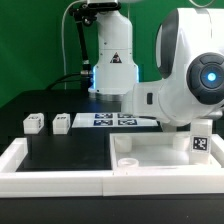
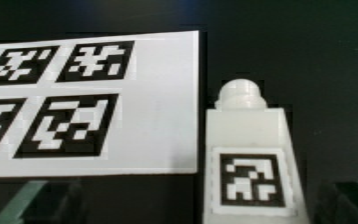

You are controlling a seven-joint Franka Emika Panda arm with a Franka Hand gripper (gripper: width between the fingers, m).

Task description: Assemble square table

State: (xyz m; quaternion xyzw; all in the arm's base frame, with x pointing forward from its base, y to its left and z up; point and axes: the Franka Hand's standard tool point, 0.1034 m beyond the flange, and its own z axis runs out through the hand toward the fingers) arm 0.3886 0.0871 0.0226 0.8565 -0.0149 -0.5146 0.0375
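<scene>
1. White plastic slab (image 1: 150,160), the top of the square table, lies flat at the desk's front edge. It is in the front corner on the exterior view's right. A white block w/ a b/w tag (image 1: 197,143) stands at its back corner.
2. A long white rail (image 1: 55,172) runs along the front edge & meets the slab.
3. The desk (image 1: 60,150) top is black.
4. Two small white leg blocks sit near the back edge, toward the exterior view's left. There is one (image 1: 33,123) & one more (image 1: 61,123) just beside it, not touching. Both are well apart from the slab.
5. The marker board (image 1: 115,120) lies flat near the back edge, approx. mid desk, just beside the 2nd block.
6. In the wrist view, a third leg (image 2: 243,150) w/ a round tip & its own tag is just beside the marker board's edge. A thin dark gap is b/w them. It seems to lie flat.
7. The gripper (image 2: 185,205) is spread wide. Its fingers (image 2: 25,205) show dimly, one on each side of the third leg's tagged end. Neither one touches it, so it holds nothing.
8. The big white arm (image 1: 185,80) hangs over the desk on the exterior view's right & hides the gripper from where I stand.
</scene>
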